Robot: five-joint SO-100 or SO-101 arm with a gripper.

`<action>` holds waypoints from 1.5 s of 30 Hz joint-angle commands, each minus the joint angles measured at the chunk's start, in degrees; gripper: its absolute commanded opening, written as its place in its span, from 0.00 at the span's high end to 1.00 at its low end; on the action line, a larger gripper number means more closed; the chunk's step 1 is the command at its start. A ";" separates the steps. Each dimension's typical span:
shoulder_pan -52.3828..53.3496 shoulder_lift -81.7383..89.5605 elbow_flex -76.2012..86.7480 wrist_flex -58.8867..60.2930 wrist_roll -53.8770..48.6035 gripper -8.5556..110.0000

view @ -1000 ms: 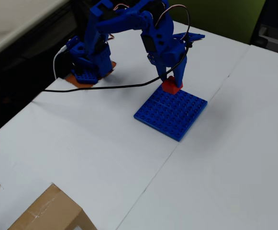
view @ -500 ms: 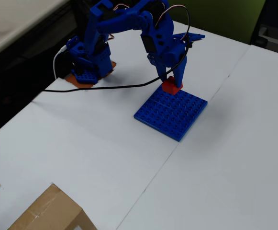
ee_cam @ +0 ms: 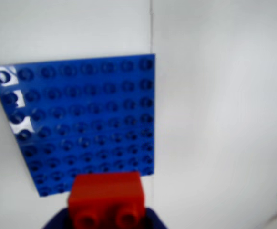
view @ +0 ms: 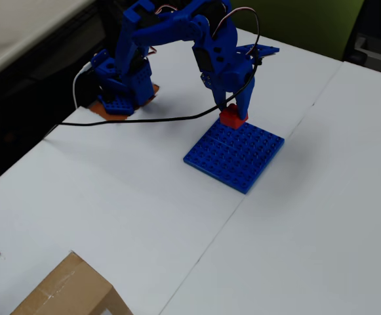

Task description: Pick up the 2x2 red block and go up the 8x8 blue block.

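Nearby, a black cable (view: 144, 119) and a cardboard box (view: 69, 289).

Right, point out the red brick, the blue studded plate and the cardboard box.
red brick (ee_cam: 106, 191), wrist view, on its front face above the two studs.
blue studded plate (view: 237, 157), overhead view, on the bare middle of its studded top.
cardboard box (view: 65, 290), overhead view, on its top face.
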 commanded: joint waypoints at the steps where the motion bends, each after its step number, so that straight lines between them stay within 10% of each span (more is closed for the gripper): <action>1: 0.18 2.37 -2.64 -0.09 -15.12 0.91; 45: -0.35 2.37 -2.64 1.05 -14.33 0.91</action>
